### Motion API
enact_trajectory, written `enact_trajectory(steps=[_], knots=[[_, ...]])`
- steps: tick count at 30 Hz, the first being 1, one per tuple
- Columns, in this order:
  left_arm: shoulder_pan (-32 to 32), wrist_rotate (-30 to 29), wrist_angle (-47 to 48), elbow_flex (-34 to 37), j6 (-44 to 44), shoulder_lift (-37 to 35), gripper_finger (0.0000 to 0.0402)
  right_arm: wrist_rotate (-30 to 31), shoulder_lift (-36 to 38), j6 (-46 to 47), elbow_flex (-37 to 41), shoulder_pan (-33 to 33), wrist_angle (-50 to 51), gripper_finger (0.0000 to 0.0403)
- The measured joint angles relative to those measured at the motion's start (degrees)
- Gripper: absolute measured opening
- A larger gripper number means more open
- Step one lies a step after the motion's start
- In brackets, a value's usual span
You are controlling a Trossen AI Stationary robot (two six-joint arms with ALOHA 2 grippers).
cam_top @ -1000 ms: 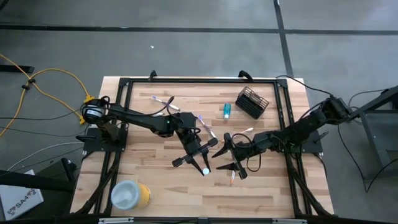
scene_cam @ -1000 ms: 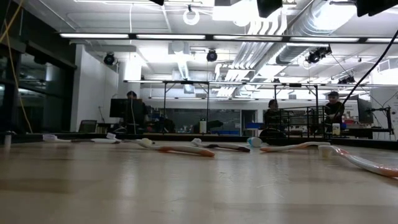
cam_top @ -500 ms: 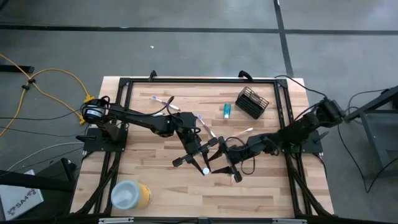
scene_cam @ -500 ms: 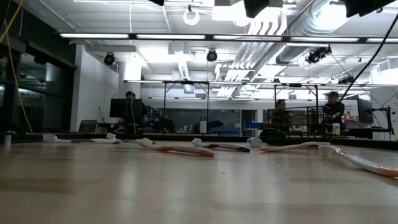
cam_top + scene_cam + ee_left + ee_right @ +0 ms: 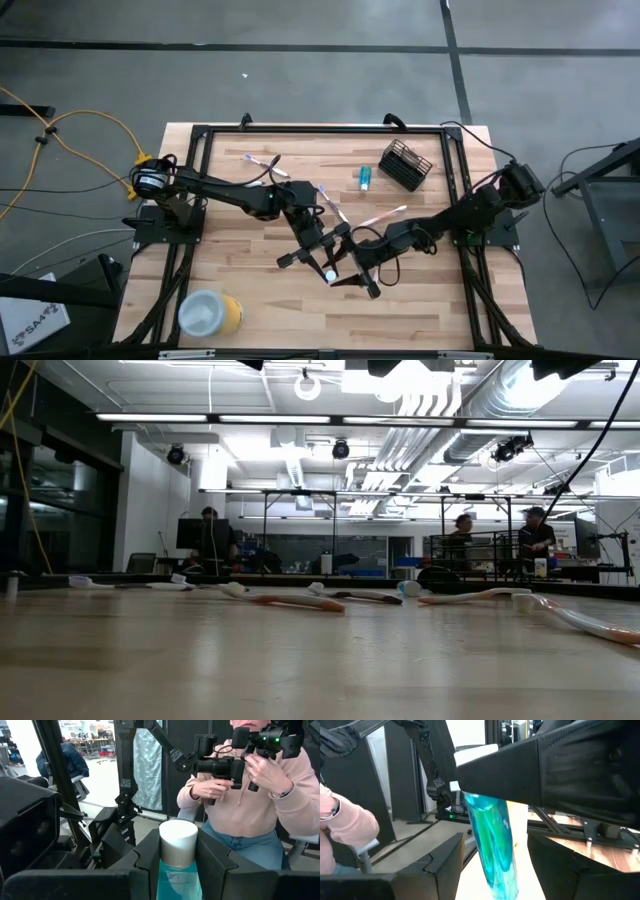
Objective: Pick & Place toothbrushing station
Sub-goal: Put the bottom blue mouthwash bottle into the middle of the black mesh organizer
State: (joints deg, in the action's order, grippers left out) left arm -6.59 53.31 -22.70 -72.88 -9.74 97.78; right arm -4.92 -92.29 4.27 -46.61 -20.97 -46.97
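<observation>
Wood table (image 5: 250,300) with black frame. Yellow cylinder (image 5: 210,313) with white top at near left corner, well apart from the rest.

Mesh holder (image 5: 405,165) tipped on its side at far right of table. Nothing visible inside it.

Left gripper (image 5: 318,261) at table centre, raised, clamped on a blue tube (image 5: 178,870); white cap (image 5: 178,841) sticks up between the fingers (image 5: 147,857) in the left wrist view.

Right gripper (image 5: 352,272) just right of it, fingers spread wide on either side of the same tube (image 5: 492,845), not closed on it; right wrist view shows gaps both sides. Handover position.

Second blue tube (image 5: 366,178) lying flat just left of holder.

Toothbrushes scattered: one far left (image 5: 258,159), one by left arm (image 5: 328,202), one right of centre (image 5: 382,214).

Person in pink hoodie holding the robot's hand controllers beyond table, seen in left wrist view.
</observation>
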Motion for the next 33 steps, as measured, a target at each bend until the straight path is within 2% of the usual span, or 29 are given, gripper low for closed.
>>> enact_trajectory(steps=[18, 26, 33], knots=[[-0.67, 1.00, -0.07, 0.00, -1.13, 0.00, 0.0086, -0.17, 0.00, 0.02, 0.00, 0.02, -1.37, 0.0211], [-1.14, 1.50, -0.28, -0.02, -1.09, -0.01, 0.0086, -4.15, 0.00, 0.02, 0.02, 0.02, -1.69, 0.0211], [-1.51, 1.40, -3.02, -0.02, -0.98, 0.00, 0.0086, -3.45, 0.02, -0.53, 0.02, 0.02, -1.78, 0.0211]])
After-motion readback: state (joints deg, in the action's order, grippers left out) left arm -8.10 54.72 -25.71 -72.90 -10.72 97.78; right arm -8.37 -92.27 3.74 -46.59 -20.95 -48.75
